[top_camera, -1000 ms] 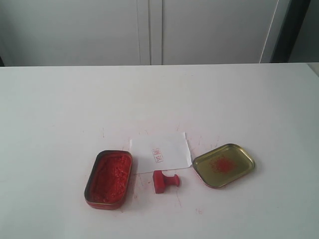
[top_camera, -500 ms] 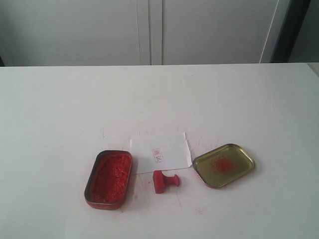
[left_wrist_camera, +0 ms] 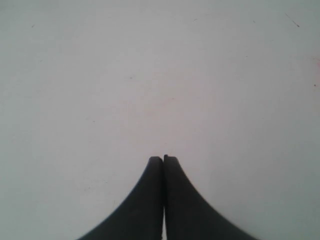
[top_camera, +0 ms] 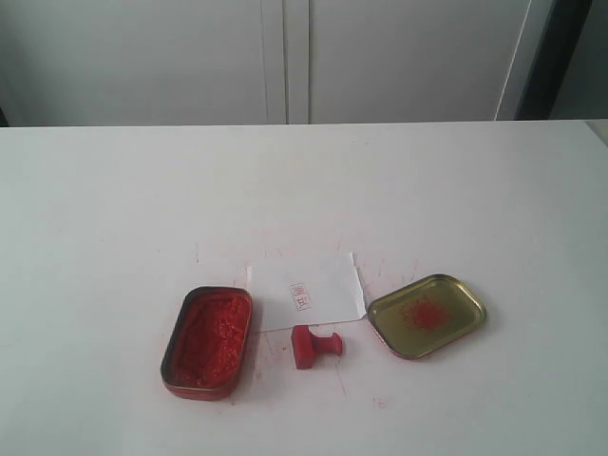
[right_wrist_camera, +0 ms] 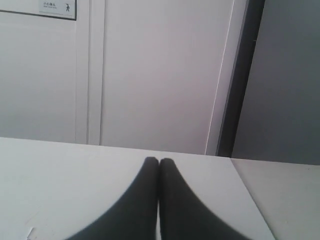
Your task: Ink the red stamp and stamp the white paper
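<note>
Red stamp (top_camera: 314, 346) lies sideways by white paper (top_camera: 306, 291) with unreadable red imprint; tin (top_camera: 207, 342) holds red paste, gold lid (top_camera: 427, 315) red smears; left gripper (left_wrist_camera: 163, 159), right gripper (right_wrist_camera: 159, 161) pinched together.

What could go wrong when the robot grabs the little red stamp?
1. The red stamp lies on its side right by the white paper's edge, so grabbing it might shove the paper.
2. The left hand and right hand are both shut; unopened, they would just knock the stamp.
3. The paper already carries a red mark, so a new print could overlap it.
</note>
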{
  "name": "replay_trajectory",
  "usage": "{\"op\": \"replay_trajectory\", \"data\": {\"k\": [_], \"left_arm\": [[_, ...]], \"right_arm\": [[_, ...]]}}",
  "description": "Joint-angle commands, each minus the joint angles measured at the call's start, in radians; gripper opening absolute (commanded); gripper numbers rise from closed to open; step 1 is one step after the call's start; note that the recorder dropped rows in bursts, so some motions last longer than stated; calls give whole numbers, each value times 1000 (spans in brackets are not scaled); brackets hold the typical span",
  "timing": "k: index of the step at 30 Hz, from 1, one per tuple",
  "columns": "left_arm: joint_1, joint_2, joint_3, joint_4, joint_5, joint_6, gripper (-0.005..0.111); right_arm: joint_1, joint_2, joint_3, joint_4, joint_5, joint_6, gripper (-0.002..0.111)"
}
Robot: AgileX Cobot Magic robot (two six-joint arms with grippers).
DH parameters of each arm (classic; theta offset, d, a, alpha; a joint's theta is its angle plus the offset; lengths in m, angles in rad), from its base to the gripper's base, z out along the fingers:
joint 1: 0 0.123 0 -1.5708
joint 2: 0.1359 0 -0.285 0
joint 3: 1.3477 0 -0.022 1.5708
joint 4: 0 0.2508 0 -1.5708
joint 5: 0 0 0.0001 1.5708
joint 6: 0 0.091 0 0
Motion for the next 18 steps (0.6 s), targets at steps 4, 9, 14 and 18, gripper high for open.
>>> {"op": "replay_trajectory", "data": {"k": [4, 9, 14, 18], "left_arm": [[-8, -4, 7, -3, 0, -3, 0], [-8, -4, 7, -3, 0, -3, 0], [-8, -4, 7, -3, 0, -3, 0], [-8, -4, 7, -3, 0, -3, 0]], "right_arm": [[7, -33, 3, 5, -14, -11, 0], [7, -33, 20, 5, -32, -11, 0], [7, -33, 105, 5, -74, -11, 0], [7, -33, 185, 5, -74, -11, 0]]}}
